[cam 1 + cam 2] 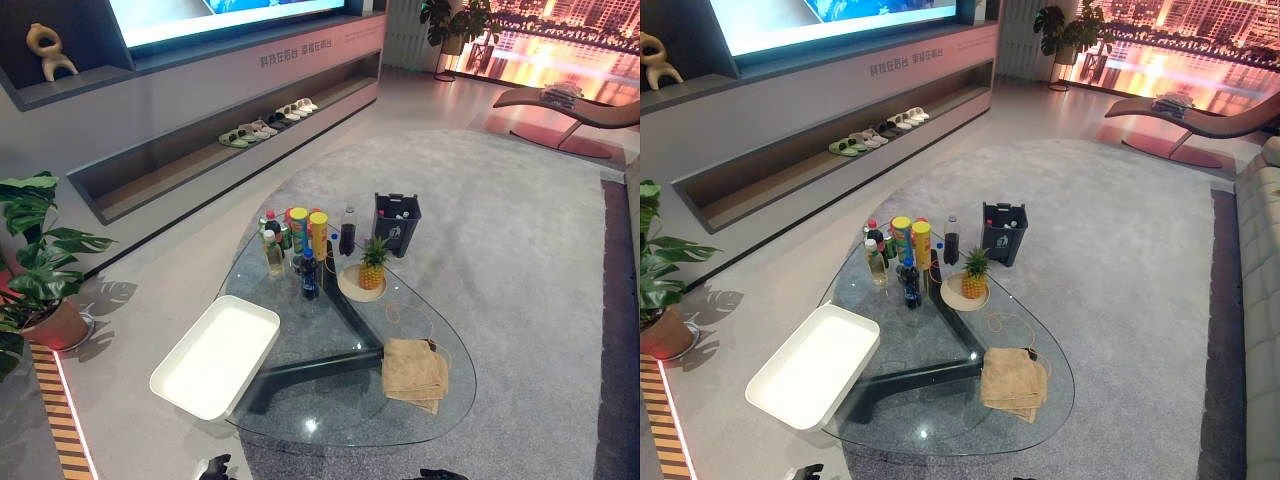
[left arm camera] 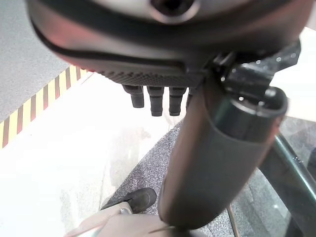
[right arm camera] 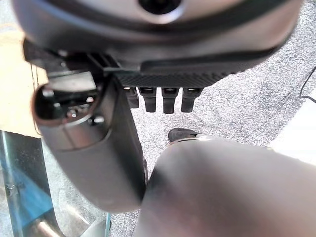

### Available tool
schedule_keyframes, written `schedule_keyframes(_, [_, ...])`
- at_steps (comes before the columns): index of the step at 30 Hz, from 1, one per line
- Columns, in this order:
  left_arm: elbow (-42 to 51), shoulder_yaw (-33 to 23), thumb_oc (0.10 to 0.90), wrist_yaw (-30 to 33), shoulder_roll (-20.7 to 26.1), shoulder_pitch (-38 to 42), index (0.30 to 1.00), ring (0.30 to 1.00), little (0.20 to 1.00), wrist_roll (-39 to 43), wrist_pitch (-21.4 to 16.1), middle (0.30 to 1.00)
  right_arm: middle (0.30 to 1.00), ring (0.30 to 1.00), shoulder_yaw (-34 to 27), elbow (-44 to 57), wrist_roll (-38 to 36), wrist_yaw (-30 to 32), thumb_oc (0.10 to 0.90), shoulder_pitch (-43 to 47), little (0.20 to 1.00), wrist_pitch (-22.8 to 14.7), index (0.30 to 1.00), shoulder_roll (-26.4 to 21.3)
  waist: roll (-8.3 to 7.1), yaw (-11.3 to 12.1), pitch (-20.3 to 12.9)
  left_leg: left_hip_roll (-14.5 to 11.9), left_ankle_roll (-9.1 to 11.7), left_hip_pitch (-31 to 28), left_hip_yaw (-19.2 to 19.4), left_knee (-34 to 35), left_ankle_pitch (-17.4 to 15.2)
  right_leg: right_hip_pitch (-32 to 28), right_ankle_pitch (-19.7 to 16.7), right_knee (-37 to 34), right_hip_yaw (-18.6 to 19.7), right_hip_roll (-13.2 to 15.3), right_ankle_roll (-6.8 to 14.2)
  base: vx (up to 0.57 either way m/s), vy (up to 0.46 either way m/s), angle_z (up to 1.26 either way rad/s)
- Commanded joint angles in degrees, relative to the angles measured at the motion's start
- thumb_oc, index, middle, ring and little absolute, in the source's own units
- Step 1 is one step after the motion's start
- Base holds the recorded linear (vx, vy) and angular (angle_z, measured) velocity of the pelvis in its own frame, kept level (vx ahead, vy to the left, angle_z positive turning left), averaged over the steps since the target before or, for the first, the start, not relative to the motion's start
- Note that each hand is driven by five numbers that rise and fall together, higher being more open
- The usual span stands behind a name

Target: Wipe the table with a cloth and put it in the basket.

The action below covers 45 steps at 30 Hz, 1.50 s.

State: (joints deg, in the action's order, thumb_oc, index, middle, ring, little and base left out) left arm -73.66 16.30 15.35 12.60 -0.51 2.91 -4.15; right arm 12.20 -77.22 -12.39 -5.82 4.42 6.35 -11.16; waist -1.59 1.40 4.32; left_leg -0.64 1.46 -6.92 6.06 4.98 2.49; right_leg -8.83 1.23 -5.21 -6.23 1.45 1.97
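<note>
Cloth point(image 1: 414, 372): tan, folded flat on glass bench point(image 1: 330, 425), nearside-right of pineapple point(image 1: 372, 264), long axis aligned roughly toward it | white basket point(image 1: 215, 355): nearside-left of pineapple, at bench edge | left hand point(image 2: 158, 74), right hand point(image 3: 168, 79): fingers relaxed, nothing grasped | wall lettering point(image 1: 300, 55): seen beyond pineapple.

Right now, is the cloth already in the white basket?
No, the folded cloth lies on the glass table near its right edge, apart from the empty white basket at the table's left side.
</note>
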Motion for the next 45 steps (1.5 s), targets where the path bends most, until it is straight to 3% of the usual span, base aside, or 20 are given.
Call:
schedule_keyframes(1, [-3.14, 0.9, 0.8, 0.17, -1.53, 5.02, 0.9, 0.9, 0.9, 0.32, -1.84, 0.9, 0.9, 0.9, 3.26, -4.01, 1.73, 0.91, 0.8, 2.01, 0.9, 1.72, 0.9, -0.76, -0.22, 0.47, 1.74, -1.93, 0.89, -1.66, 0.6, 0.02, -4.85, 0.4, -1.13, 1.59, -4.74, 5.14, 4.42, 0.0, 0.0, 0.0])
schedule_keyframes(9, [-3.24, 0.85, 0.8, -0.26, -1.41, 5.28, 0.9, 0.9, 0.9, 0.2, -1.38, 0.9, 0.9, 0.9, 3.76, -3.7, 3.17, 1.22, 0.8, 2.18, 0.9, 0.31, 0.9, -0.81, -0.34, 0.54, 1.65, -1.89, 0.82, -1.77, 0.6, 0.02, -4.95, 0.27, -1.11, 1.54, -4.68, 5.11, 4.43, 0.0, 0.0, 0.0])
schedule_keyframes(20, [-2.73, 1.21, 0.8, -0.85, -0.59, 5.38, 0.9, 0.9, 0.9, -0.54, -1.33, 0.9, 0.9, 0.9, 5.4, 1.15, 2.4, 0.51, 0.8, 3.95, 0.9, -8.49, 0.9, -1.62, -0.89, 1.17, 1.96, -1.93, 1.0, -1.69, 0.3, 0.02, -4.76, 0.35, -1.29, 1.67, -4.94, 5.25, 4.64, 0.0, 0.0, 0.0])
schedule_keyframes(28, [0.47, 2.48, 0.8, -0.68, 1.14, 3.61, 0.9, 0.9, 0.9, 0.11, -0.36, 0.9, 0.9, 0.9, 8.86, 18.1, -4.6, -0.59, 0.8, 3.8, 0.9, -8.09, 0.9, -3.98, -2.13, 1.48, 2.93, -2.33, 1.05, -0.92, 0.53, -0.12, -4.17, 1.36, -1.82, 1.98, -4.87, 5.33, 4.81, 0.01, -0.032, 0.0])
schedule_keyframes(29, [1.9, 2.52, 0.8, -0.2, 1.21, 2.1, 0.9, 0.9, 0.9, 0.6, -0.44, 0.9, 0.9, 0.9, 9.88, 29.88, -5.74, 3.15, 0.8, 2.99, 0.9, -5.52, 0.9, -5.05, -2.27, 1.03, 3.24, -2.32, 0.95, -0.54, 0.62, -0.17, -4.11, 1.88, -1.97, 1.9, -4.68, 5.25, 4.66, 0.0, 0.0, 0.0])
schedule_keyframes(34, [4.47, 2.05, 0.8, 0.36, 1.2, -0.13, 0.9, 0.9, 0.9, 1.89, -1.03, 0.9, 0.9, 0.9, 11.04, 49.34, -2.2, 10.66, 0.8, 1.26, 0.9, -3.4, 0.9, -7.12, -1.89, -0.44, 3.98, -2.32, 0.95, 0.33, 1.13, -0.59, -4.15, 3.36, -2.09, 2.1, -3.87, 5.33, 4.56, 0.0, 0.009, -0.01])
schedule_keyframes(39, [5.83, 2.77, 0.8, 0.33, 0.99, 0.21, 0.9, 0.9, 0.9, 4.31, -1.41, 0.9, 0.9, 0.9, 10.48, 56.86, 5.07, 22.29, 0.8, 2.59, 0.9, -5.98, 0.9, -9.6, -1.29, -1.27, 5.88, -2.35, 0.76, 2.63, 1.91, -2.99, -4.77, 6.0, -1.85, 3.45, -2.98, 5.47, 4.37, -0.02, 0.04, -0.05])
schedule_keyframes(40, [6.42, 3.33, 0.8, 0.58, 1.1, 1.26, 0.9, 0.9, 0.9, 5.93, -1.77, 0.9, 0.9, 0.9, 9.85, 58.57, 7.01, 25.99, 0.8, 4.28, 0.9, -6.12, 0.9, -10.77, -1.09, -1.39, 7.64, -2.31, 0.57, 4.35, 1.85, -3.85, -4.72, 7.82, -1.7, 4.55, -2.58, 5.33, 4.21, -0.17, 0.03, -0.09])
schedule_keyframes(45, [7.86, 4.53, 0.8, 0.64, 2.0, 5.36, 0.9, 0.9, 0.9, 8.36, -2.53, 0.9, 0.9, 0.9, 7.86, 59.6, 10.14, 33.38, 0.8, 11.45, 0.9, -6.37, 0.9, -13.42, -0.59, -1.4, 13.38, -2.16, 0.16, 9.33, 1.31, -4.75, -3.72, 13.61, -0.96, 8.51, -2.4, 4.7, 3.75, -0.18, 0.013, -0.05])
